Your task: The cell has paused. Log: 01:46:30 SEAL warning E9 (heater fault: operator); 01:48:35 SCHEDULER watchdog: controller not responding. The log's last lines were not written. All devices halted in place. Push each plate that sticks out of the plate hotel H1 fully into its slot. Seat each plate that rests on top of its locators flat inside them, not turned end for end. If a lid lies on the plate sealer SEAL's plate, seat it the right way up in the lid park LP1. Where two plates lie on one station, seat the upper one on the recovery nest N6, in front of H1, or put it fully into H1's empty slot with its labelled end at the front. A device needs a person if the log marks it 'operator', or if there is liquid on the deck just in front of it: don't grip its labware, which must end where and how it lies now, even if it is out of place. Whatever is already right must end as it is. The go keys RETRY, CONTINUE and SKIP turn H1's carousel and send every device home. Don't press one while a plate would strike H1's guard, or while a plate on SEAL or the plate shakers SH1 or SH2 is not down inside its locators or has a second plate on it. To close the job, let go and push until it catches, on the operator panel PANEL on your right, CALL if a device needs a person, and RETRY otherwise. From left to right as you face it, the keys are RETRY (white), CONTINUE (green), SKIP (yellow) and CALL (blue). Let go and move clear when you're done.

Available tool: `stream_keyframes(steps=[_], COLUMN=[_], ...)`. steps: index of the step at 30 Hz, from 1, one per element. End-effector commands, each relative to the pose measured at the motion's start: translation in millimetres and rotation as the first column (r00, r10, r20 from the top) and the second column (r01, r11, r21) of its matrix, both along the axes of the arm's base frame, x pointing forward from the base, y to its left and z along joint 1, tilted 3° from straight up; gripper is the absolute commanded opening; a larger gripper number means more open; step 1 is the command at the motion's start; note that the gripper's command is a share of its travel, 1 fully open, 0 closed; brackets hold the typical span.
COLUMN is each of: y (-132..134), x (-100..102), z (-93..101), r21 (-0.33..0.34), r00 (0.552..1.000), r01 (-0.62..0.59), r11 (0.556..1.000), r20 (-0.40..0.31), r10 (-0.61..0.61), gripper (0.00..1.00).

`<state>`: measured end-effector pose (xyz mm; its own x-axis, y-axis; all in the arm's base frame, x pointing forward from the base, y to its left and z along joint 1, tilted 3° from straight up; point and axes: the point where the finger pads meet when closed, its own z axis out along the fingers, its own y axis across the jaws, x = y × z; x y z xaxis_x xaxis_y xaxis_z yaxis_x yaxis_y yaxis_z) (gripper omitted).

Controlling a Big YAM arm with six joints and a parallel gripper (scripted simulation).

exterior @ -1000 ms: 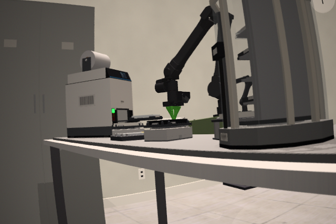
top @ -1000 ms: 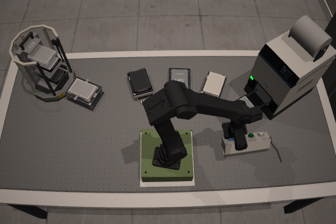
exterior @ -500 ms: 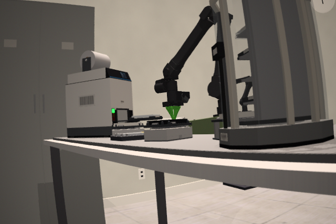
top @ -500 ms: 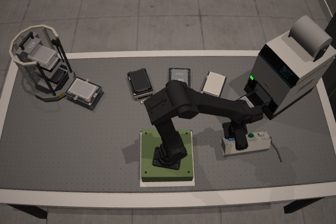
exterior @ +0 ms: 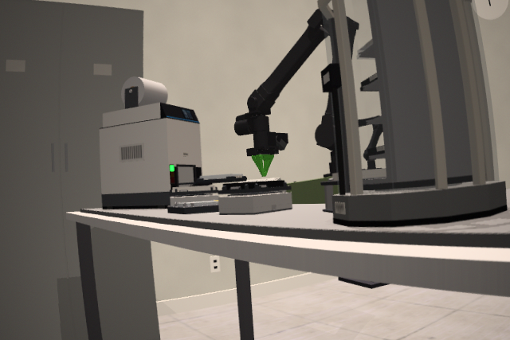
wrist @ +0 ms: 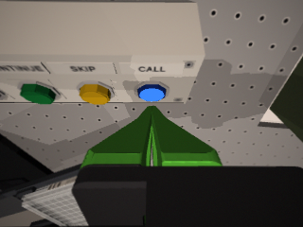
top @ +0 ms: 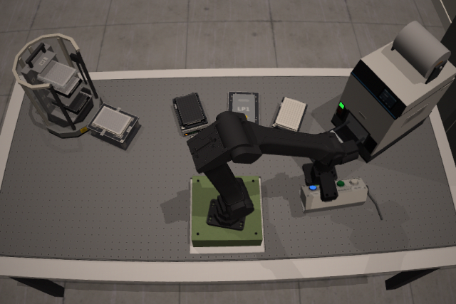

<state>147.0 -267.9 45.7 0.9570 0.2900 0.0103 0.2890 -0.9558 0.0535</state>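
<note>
My gripper [wrist: 151,113] [exterior: 262,168] [top: 327,191] is shut and empty, its green fingers pressed together into one point. It hangs over the operator panel PANEL [top: 350,198] [wrist: 95,33]. In the wrist view the fingertips sit just in front of the blue CALL key [wrist: 152,92] [top: 313,187], which shows bright blue. The yellow SKIP key [wrist: 95,93] and the green CONTINUE key [wrist: 37,93] [top: 340,183] lie beside it. The white RETRY key [top: 354,181] is at the far end. In the top view the gripper hides the yellow key.
The plate sealer SEAL [top: 397,87] [exterior: 148,150] stands just behind the panel, and my arm crosses its front tray. A white plate [top: 291,112], the lid park LP1 [top: 243,105] and a black plate [top: 189,110] lie mid-deck. The plate hotel H1 [top: 51,83] [exterior: 416,93] and a nest holding a white plate [top: 112,120] are far left.
</note>
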Motion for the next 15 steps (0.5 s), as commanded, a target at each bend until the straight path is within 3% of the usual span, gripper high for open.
stream_keyframes(steps=[1, 7, 10, 15], y=[-20, -19, -17, -17], x=[11, 10, 10, 10], z=[29.1, 41.8, 34.9, 54.5], r21=[-0.049, -0.05, -0.024, -0.051], r00=[1.0, 1.0, 1.0, 1.0], r01=[0.014, 0.014, 0.013, 0.014], r11=[0.999, 0.999, 1.0, 0.999], r20=[0.026, 0.027, 0.012, 0.027], r10=[-0.013, -0.013, -0.013, -0.013], gripper=[0.0, 0.0, 0.0, 0.0])
